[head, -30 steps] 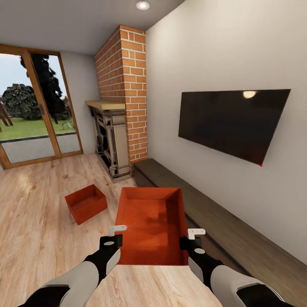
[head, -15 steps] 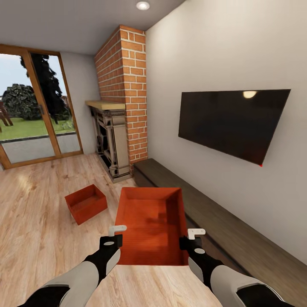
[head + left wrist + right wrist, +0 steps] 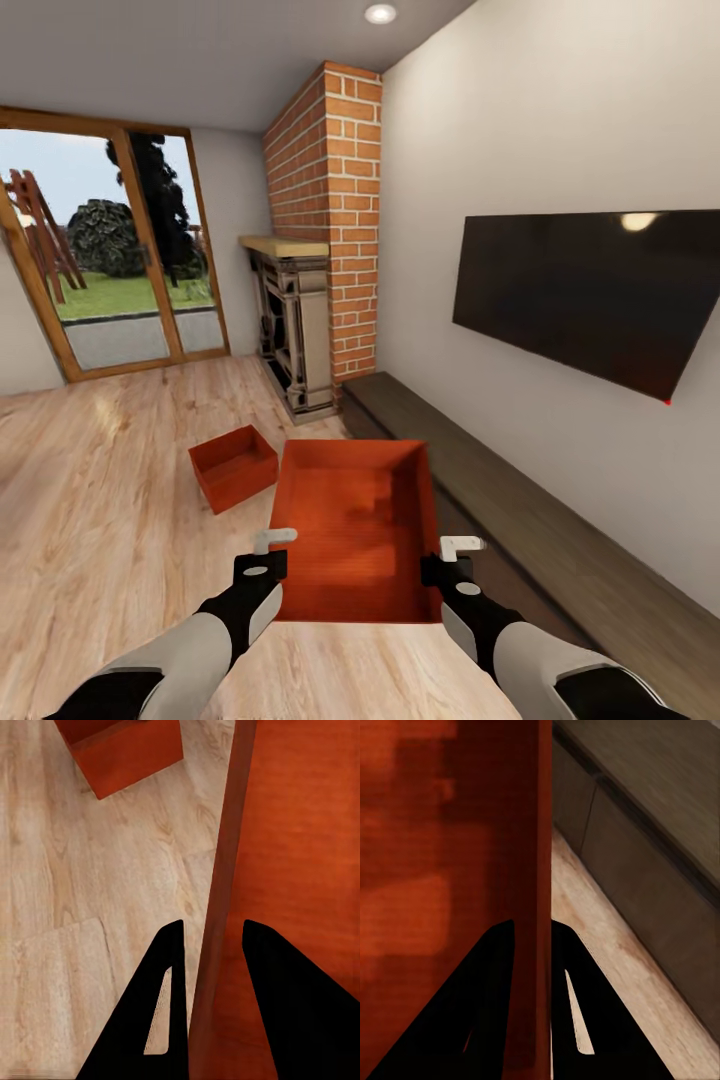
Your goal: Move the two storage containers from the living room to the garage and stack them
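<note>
An empty storage container [image 3: 355,530] is held above the wood-plank floor [image 3: 90,520], its side walls clamped by the left end effector [image 3: 268,556] and right end effector [image 3: 452,562]. A second, empty container [image 3: 233,467] is seen resting on the floor just beyond, near the fireplace [image 3: 295,330].

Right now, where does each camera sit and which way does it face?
Head: high, looking forward and down at the held container; both forearms, left claw and right claw show.
Left wrist: along the black fingers straddling the container's wall; second container beyond.
Right wrist: along its fingers, the bench behind.
All views share the held container.
</note>
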